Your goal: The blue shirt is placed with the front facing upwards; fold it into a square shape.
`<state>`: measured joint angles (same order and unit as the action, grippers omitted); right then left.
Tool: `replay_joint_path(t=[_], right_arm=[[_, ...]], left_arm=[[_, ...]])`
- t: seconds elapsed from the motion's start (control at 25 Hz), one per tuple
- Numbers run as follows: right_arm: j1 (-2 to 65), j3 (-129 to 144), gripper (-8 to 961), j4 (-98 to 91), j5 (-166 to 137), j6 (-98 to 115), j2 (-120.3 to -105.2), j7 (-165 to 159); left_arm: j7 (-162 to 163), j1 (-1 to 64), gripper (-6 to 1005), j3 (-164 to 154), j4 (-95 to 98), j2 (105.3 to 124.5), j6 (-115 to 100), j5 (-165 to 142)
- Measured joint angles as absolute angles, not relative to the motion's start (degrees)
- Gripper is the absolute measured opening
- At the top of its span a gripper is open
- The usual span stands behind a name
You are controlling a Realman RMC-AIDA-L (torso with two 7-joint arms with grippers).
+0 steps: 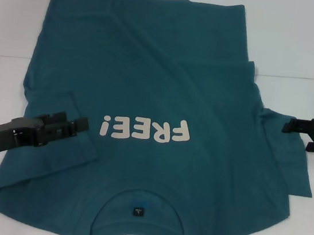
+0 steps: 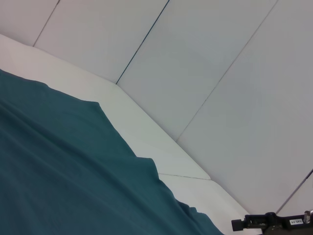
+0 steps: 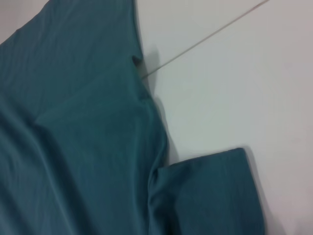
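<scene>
1. While the blue shirt (image 1: 165,101) lies front up on the white table (image 1: 305,44), collar toward me at 6 o'clock and hem away at 12, its lettering (image 1: 145,130) reads upside down from my head camera. The left sleeve is already turned in over the chest; the right sleeve (image 1: 290,164) is spread flat at 3 o'clock.

2. Left gripper (image 1: 78,123): over the folded-in sleeve at 9 o'clock, pointing toward the lettering. Its jaws are open, not pinching cloth; whether wide or narrow I cannot tell.

3. Right gripper (image 1: 298,125): at 3 o'clock, above the shirt's right edge just past the sleeve. Its jaws are likewise open, though how wide cannot be told; the wrist view shows only cloth and table.

4. Risk, as I judge it: a pinch that takes one layer only, so the fold drags the front and leaves the back behind.

5. Risk: creases running from the hem at 11 o'clock toward the right sleeve get folded in and skew the square.

6. Risk: the left sleeve flap slips open if my left gripper sweeps across it.

7. Risk: uneven lift between my arms, giving a slanted fold line.
</scene>
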<state>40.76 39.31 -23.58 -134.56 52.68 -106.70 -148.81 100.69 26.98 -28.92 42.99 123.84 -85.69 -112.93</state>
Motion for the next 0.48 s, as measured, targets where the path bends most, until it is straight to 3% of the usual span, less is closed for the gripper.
replay_joint_path(t=[0.48], right_arm=[[41.4,39.5,915,-23.6,-134.5,52.6,-106.78,-148.9]], left_arm=[[100.6,26.9,933,-28.9,43.0,123.84,-85.7,-112.7]])
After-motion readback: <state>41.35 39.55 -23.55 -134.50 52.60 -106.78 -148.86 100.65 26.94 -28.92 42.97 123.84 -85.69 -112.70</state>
